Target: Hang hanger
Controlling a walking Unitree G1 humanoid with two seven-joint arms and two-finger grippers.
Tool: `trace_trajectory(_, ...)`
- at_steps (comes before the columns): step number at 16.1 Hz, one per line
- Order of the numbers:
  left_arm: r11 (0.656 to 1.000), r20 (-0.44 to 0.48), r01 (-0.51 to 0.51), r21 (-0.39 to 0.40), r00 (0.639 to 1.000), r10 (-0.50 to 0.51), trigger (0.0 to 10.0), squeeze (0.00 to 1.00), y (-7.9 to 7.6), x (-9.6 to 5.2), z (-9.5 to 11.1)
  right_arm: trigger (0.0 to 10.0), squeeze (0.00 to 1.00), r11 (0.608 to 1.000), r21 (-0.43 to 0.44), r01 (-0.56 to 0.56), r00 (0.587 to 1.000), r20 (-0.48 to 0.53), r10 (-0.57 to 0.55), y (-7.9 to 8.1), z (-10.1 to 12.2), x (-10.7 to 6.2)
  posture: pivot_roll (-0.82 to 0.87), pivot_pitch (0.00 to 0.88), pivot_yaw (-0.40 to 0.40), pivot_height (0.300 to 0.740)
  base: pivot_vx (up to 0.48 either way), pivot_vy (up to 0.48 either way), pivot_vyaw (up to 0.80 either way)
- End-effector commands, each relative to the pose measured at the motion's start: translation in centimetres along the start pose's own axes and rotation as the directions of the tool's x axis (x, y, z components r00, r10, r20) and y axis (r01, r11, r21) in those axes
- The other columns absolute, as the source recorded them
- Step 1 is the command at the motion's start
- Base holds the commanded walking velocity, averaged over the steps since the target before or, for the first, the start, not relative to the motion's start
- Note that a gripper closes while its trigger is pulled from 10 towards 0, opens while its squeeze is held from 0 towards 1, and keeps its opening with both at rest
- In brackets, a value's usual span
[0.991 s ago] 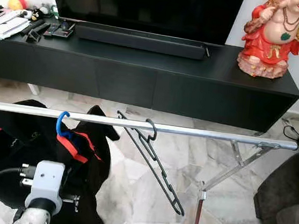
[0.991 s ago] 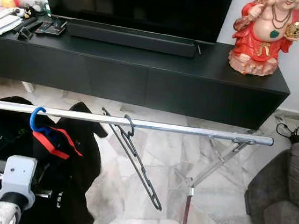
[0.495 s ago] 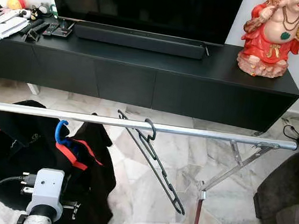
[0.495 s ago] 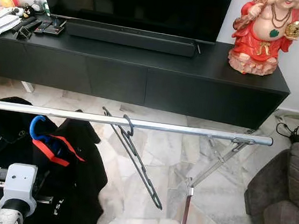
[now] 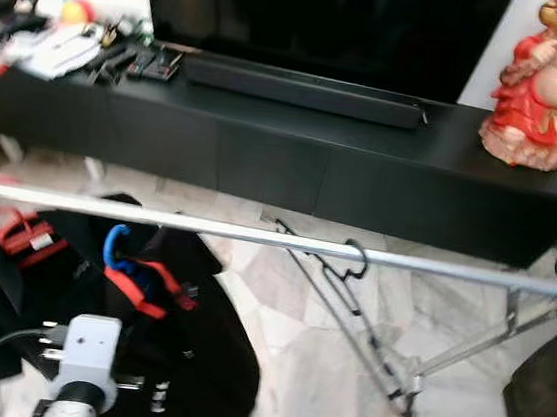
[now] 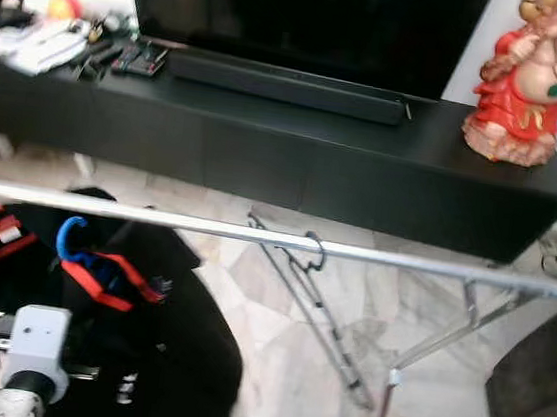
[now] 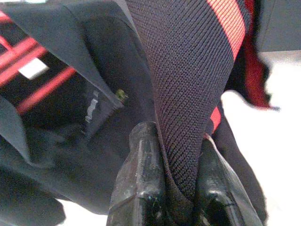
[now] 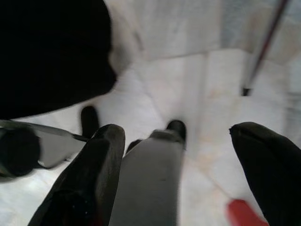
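Hanging on one rail [image 5: 255,235]: two hangers; the blue hanger [image 5: 113,246] carrying a black garment [image 5: 193,340] is off the rail.

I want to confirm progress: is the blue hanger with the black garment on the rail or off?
Off. The blue hanger hook sits below the metal rail, with the black garment held by the left gripper.

The rail [image 5: 255,236] is smooth, bright metal with a dull sheen, and the dark wire hanger [image 5: 349,297] hooked on it looks thin and matt. The black garment [image 7: 188,70] with red stripes is a coarse, ribbed knit cloth — its weave plain between the glossy black fingers [image 7: 141,188] of the left gripper [image 7: 178,188]. The floor [image 5: 340,377] is polished marble, the TV cabinet [image 5: 364,168] a matt black, and the red figurine [image 5: 553,99] glossy.
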State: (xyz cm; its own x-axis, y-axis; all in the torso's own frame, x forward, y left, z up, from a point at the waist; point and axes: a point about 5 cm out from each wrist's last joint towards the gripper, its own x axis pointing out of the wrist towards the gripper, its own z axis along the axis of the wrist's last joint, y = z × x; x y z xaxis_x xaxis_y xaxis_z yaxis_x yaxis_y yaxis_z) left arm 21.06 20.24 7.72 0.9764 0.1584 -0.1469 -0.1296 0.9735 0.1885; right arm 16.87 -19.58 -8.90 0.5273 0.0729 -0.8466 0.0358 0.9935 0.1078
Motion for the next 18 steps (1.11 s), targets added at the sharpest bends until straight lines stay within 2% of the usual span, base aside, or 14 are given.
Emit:
trace_trajectory(1, 1.0, 0.054, 0.016, -0.005, 0.998, -0.016, 10.0, 0.0, -0.27, -0.03, 0.7, 10.0, 0.0, 1.0, 0.007, 0.026, 0.999, -0.037, -0.026, -0.79, -1.24, -0.35, 0.01, 0.125, -0.007, 0.74, 0.0, 0.0, 0.0)
trace_trajectory(3, 1.0, 0.058, 0.023, 0.003, 0.998, -0.023, 10.0, 0.0, -0.34, -0.04, 0.77, 10.0, 0.0, 0.999, 0.017, 0.032, 0.999, -0.039, -0.032, -0.83, -1.28, -0.35, 0.01, 0.128, -0.007, 0.74, 0.0, 0.0, 0.0)
trace_trajectory(12, 1.0, 0.104, 0.029, 0.003, 0.994, -0.029, 10.0, 0.0, -0.53, -0.1, 1.24, 10.0, 0.0, 1.0, 0.005, 0.02, 0.999, -0.042, -0.02, -0.79, -1.2, -0.34, 0.02, 0.138, -0.009, 0.74, 0.0, 0.0, -0.74)
trace_trajectory(18, 1.0, 0.126, 0.018, -0.004, 0.992, -0.017, 10.0, 0.0, -0.36, -0.38, 1.36, 10.0, 0.0, 1.0, 0.011, 0.014, 0.999, -0.032, -0.014, -0.74, -1.07, -0.32, 0.02, 0.143, -0.01, 0.74, 0.0, 0.0, -0.5)
